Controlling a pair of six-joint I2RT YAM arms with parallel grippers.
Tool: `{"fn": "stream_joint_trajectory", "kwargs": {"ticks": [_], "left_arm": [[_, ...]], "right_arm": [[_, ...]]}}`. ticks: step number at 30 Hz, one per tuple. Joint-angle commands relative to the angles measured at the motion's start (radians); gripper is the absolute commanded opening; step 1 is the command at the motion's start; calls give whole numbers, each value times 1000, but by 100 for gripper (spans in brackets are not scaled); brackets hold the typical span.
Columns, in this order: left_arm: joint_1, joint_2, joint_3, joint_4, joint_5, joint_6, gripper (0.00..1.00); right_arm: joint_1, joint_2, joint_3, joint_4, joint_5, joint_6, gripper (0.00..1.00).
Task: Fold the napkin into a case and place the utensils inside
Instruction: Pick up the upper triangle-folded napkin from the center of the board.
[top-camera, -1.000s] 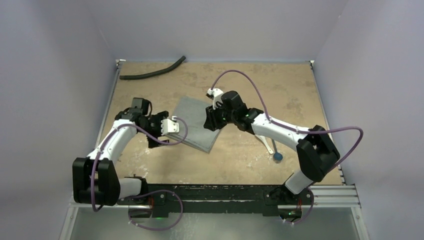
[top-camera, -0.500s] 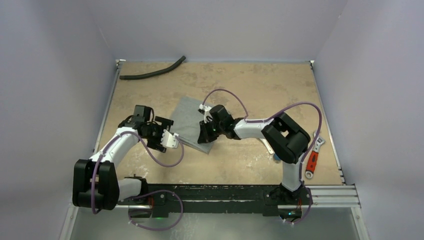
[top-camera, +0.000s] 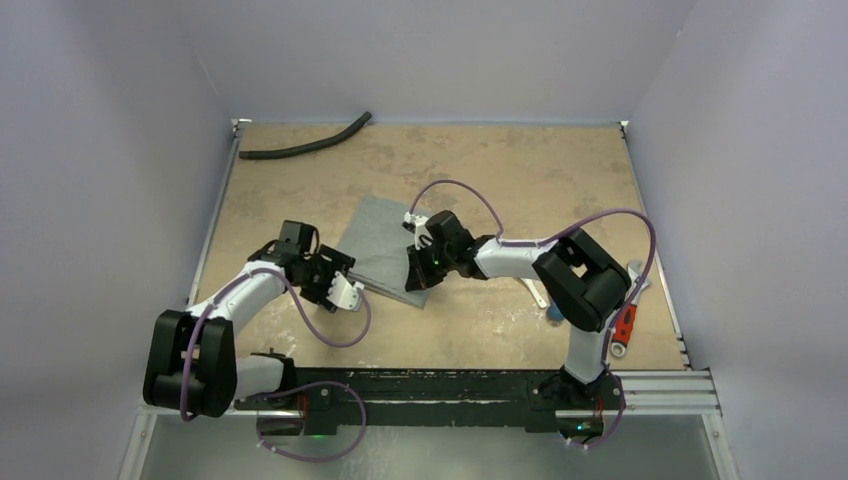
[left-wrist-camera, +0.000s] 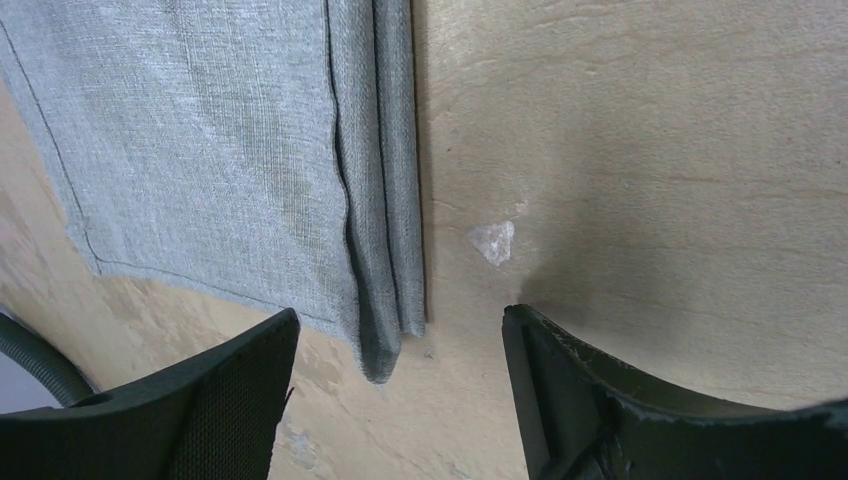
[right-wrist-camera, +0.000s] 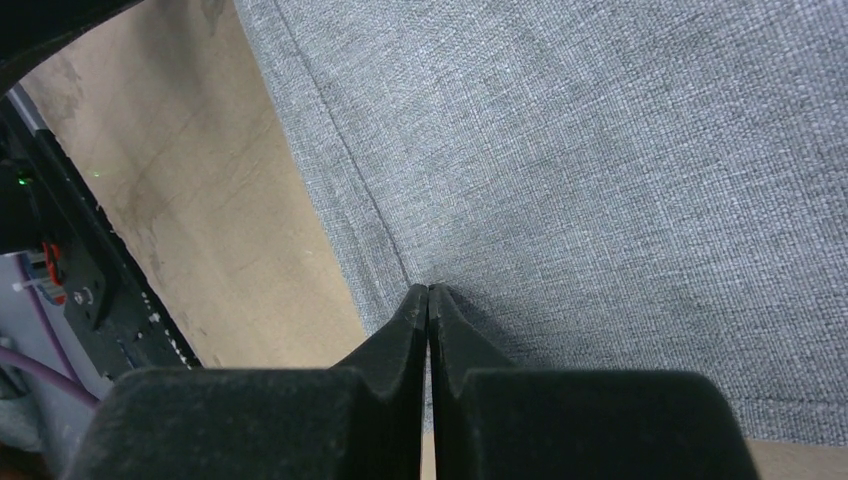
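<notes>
- The napkin (top-camera: 385, 250) lies folded in layers near the middle of the table (top-camera: 560, 180), as a slanted oblong.
- The utensils (top-camera: 540, 293) lie on the table at the napkin's 4 o'clock. They are apart from the cloth and partly hidden under the right arm.
- The left pincer (top-camera: 345, 292) sits low at the napkin's 7 o'clock corner with its jaws apart. In its wrist view the fingers (left-wrist-camera: 230, 400) stand on either side of the stacked corner, gripping nothing.
- The right pincer (top-camera: 418, 275) is at the napkin's 5 o'clock edge, shut tight. Its tips meet in the cloth just inside the hem, and seem to nip a thin layer.
- The step in hand looks like folding: both pincers are taking hold of the near edge, and the utensils are untouched.
- Next, the left pincer likely needs to close on its corner. Both should then lift and carry the edge together, level and slow, so the layers do not slide apart.
</notes>
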Motion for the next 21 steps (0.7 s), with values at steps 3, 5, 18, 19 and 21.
{"fn": "stream_joint_trajectory", "kwargs": {"ticks": [3,5,18,19,21], "left_arm": [[-19,3,-35,64,17,17,71],[-25,10,-38,86,13,-11,68],[-118,0,-47,81,19,-123,56],[-118,5,-51,81,5,-122,56],[-118,26,-48,79,-19,-124,57]], "right_arm": [[-35,-45,24,-166,89,-92,2],[-45,-55,21,-167,98,-100,2],[-73,-78,45,-227,112,-142,4],[-75,-77,48,-231,113,-145,4],[-77,-77,50,-234,117,-148,4]]}}
